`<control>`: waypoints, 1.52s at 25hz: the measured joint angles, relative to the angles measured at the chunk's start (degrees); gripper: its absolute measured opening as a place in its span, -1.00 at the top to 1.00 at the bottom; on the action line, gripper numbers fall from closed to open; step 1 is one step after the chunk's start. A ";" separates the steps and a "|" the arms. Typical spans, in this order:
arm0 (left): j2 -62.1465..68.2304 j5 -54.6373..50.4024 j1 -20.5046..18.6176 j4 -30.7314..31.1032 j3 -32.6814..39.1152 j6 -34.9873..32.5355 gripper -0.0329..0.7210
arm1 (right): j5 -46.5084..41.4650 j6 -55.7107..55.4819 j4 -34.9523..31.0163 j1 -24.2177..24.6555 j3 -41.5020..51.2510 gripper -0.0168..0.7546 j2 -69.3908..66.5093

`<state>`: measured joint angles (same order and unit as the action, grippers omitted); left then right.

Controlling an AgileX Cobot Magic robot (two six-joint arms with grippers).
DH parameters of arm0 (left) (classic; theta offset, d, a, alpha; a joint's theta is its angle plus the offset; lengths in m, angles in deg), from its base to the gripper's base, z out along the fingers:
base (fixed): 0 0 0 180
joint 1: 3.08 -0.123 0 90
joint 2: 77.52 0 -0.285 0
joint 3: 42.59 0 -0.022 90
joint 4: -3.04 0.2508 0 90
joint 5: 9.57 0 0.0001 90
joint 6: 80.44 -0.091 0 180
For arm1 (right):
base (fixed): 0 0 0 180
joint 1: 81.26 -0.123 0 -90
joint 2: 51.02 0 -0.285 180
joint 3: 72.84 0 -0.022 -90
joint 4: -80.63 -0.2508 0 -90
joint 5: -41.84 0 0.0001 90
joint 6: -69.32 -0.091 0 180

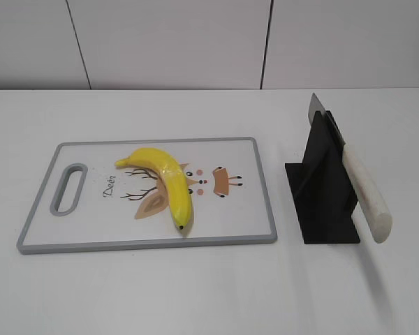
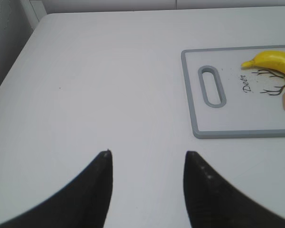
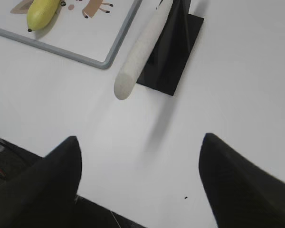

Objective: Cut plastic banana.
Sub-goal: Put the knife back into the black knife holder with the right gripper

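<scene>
A plain white table under a pale panelled wall. The glossy yellow plastic banana (image 1: 165, 180) lies mid-board on the grey-rimmed white cutting board (image 1: 258, 192); it looks light, stiff and slippery, best pinned near its stem. The left gripper (image 2: 147, 161) and right gripper (image 3: 140, 152) hover spread wide and empty. Only the exterior view shows the blade of the white-handled knife (image 1: 366, 192) in its black stand (image 1: 321, 192).

The cutting board (image 1: 251, 209) bears the word "Deer".
</scene>
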<state>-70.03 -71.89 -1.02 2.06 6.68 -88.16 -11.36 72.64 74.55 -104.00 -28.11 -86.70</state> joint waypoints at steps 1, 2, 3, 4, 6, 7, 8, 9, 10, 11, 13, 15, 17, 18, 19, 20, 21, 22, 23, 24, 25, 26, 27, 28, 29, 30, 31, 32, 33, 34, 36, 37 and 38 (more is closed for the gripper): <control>0.00 0.00 0.00 0.00 0.00 0.00 -0.29 | -0.83 0.54 0.05 0.00 0.86 -0.57 2.61; 0.00 0.00 0.00 0.00 0.00 0.00 -0.29 | -1.99 1.08 0.12 0.00 1.38 -0.57 5.10; 0.00 0.00 0.00 0.00 0.00 0.00 -0.29 | -2.92 1.35 0.32 0.00 1.74 -0.57 7.48; 0.00 0.00 0.00 0.00 0.00 0.00 -0.29 | -3.63 1.80 0.49 0.00 2.08 -0.57 9.48; 0.00 0.00 0.00 0.00 0.00 0.00 -0.29 | -4.80 2.10 0.69 0.00 2.89 -0.57 14.03; 0.00 0.00 0.00 0.00 0.00 0.00 -0.29 | -5.24 2.16 0.76 0.00 3.18 -0.57 15.79; 0.00 0.00 0.00 0.00 0.00 0.00 -0.29 | -5.36 2.15 0.82 0.00 3.31 -0.57 17.80; 0.00 0.00 0.00 0.00 0.00 0.00 -0.29 | -5.52 2.17 0.82 0.00 3.31 -0.57 19.73; 0.00 0.00 0.00 0.00 0.00 0.00 -0.29 | -5.56 2.17 0.82 0.00 3.31 -0.57 21.58; 0.00 0.00 0.00 0.00 0.00 0.00 -0.29 | -5.64 2.22 0.82 0.00 3.31 -0.57 23.07; 0.00 0.00 0.00 0.00 0.00 0.00 -0.29 | -5.75 2.29 0.82 0.00 3.31 -0.57 26.41; 0.00 0.01 0.00 0.00 0.00 0.00 -0.29 | -5.92 2.29 0.77 0.00 3.31 -0.57 27.91; 0.00 0.05 -0.02 -0.01 0.00 0.00 -0.29 | -5.99 2.32 0.45 0.33 3.31 -0.56 28.19; 0.00 0.05 -0.02 -0.01 0.00 0.00 -0.29 | -6.04 2.32 0.15 0.79 3.31 -0.56 28.19; 0.00 0.11 -0.02 -0.01 0.00 0.00 -0.29 | -6.04 2.32 -0.29 1.62 3.31 -0.56 28.19; 0.00 0.11 -0.07 -0.01 0.00 0.00 -0.29 | -6.04 2.32 -0.70 2.59 3.31 -0.56 28.19; 0.00 0.11 -0.07 -0.01 0.00 0.00 -0.29 | -6.10 2.32 -1.01 4.11 3.31 -0.56 28.19; 0.00 0.11 -0.07 -0.01 0.00 0.00 -0.29 | -6.10 2.32 -1.30 5.88 3.31 -0.56 28.19; 0.00 0.06 -0.07 -0.01 0.00 0.00 -0.29 | -6.10 2.32 -1.57 7.67 3.31 -0.56 28.19; 0.00 0.06 -0.07 -0.01 0.00 0.00 -0.29 | -6.10 2.32 -1.88 9.18 3.31 -0.56 28.19; 0.00 0.06 -0.07 -0.01 0.00 0.00 -0.29 | -6.10 2.32 -2.07 10.96 3.31 -0.56 28.19; 0.00 0.06 -0.07 -0.01 0.00 0.00 -0.28 | -6.10 2.32 -2.26 12.69 3.35 -0.56 28.19; 0.00 0.06 -0.07 -0.01 0.00 0.00 -0.27 | -6.10 2.32 -2.44 14.10 3.35 -0.56 28.19; 0.00 0.06 -0.07 -0.01 0.00 0.00 -0.27 | -6.10 2.32 -2.67 15.58 3.35 -0.56 28.19; 0.00 0.06 -0.07 -0.01 0.00 0.00 -0.27 | -6.10 2.39 -2.82 16.72 3.35 -0.56 28.19; 0.00 0.06 -0.07 -0.01 0.00 0.00 -0.26 | -6.10 2.39 -2.93 17.46 3.35 -0.56 28.19; 0.00 0.06 -0.07 -0.01 0.00 0.00 -0.26 | -6.10 2.39 -3.05 17.78 3.38 -0.56 28.19; 0.00 0.06 -0.07 -0.01 0.00 0.00 -0.26 | -6.10 2.39 -3.12 18.00 3.43 -0.56 28.19; 0.00 0.06 -0.07 -0.01 0.00 0.00 -0.26 | -6.10 2.39 -3.12 18.09 3.43 -0.56 28.19; 0.00 0.06 -0.07 -0.01 0.00 0.00 -0.26 | -6.10 2.39 -3.18 18.09 3.43 -0.56 28.19; 0.00 0.06 -0.07 -0.01 0.00 0.00 -0.26 | -6.10 2.39 -3.22 18.09 3.43 -0.56 28.19; 0.00 0.06 -0.07 -0.01 0.00 0.00 -0.25 | -6.10 2.39 -3.22 18.09 3.43 -0.56 28.19; 0.00 0.06 -0.07 -0.01 0.00 0.00 -0.23 | -6.10 2.39 -3.22 18.09 3.43 -0.56 28.19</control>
<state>-70.03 -71.83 -1.08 2.05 6.68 -88.16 -17.46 75.03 71.33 -85.91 -24.69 -58.51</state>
